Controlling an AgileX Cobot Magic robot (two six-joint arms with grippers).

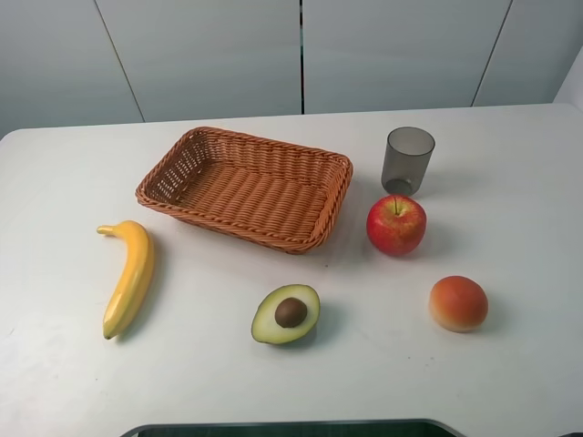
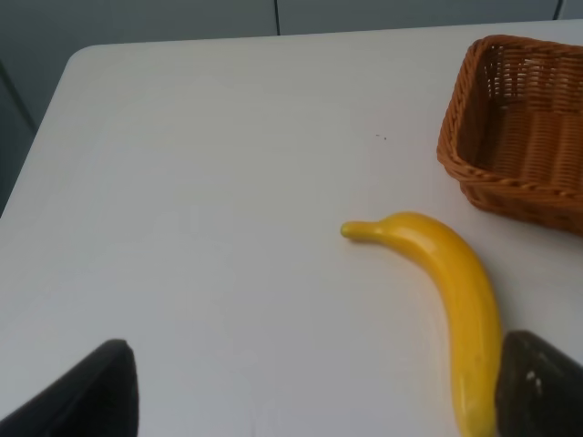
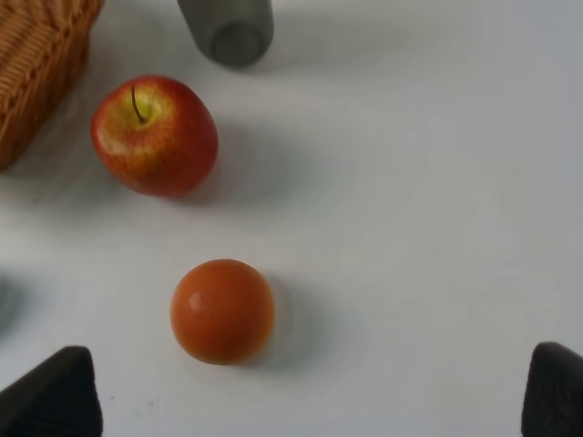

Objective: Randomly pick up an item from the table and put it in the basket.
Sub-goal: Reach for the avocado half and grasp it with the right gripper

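Observation:
The halved avocado (image 1: 287, 314) lies cut face up on the white table (image 1: 209, 382), in front of the wicker basket (image 1: 246, 187), which holds nothing. The avocado shows in neither wrist view. My left gripper (image 2: 310, 401) is open and empty, hovering over the table with the banana (image 2: 446, 282) near one fingertip (image 2: 537, 382); the basket's corner (image 2: 519, 137) lies beyond. My right gripper (image 3: 301, 401) is open and empty above the table, just short of the round orange fruit (image 3: 223, 309). Neither gripper shows in the exterior high view.
A yellow banana (image 1: 127, 278) lies left of the avocado. A red apple (image 1: 396, 224), a grey cup (image 1: 407, 159) and an orange-red round fruit (image 1: 458, 303) stand to the right. The apple (image 3: 155, 135) and cup (image 3: 228, 27) also show in the right wrist view.

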